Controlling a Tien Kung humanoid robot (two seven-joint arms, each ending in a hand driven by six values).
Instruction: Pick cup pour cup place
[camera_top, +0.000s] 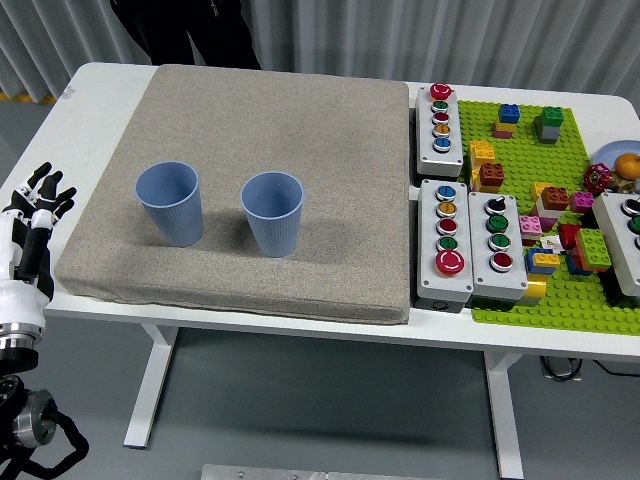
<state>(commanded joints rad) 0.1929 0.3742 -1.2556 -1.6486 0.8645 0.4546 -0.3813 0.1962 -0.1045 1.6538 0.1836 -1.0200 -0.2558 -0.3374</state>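
On the grey mat (250, 130) two blue cups (170, 203) stand untouched; the left hand (35, 215), fingers spread and empty, must reach one.

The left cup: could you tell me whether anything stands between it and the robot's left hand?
Nothing visible does. The left hand is open at the table's left edge, beside the mat. Only bare mat lies between it and the left cup. The other cup stands on the far side.

Person (180, 30) at far side cut off by top edge; orange item (628, 165) clipped by right edge.
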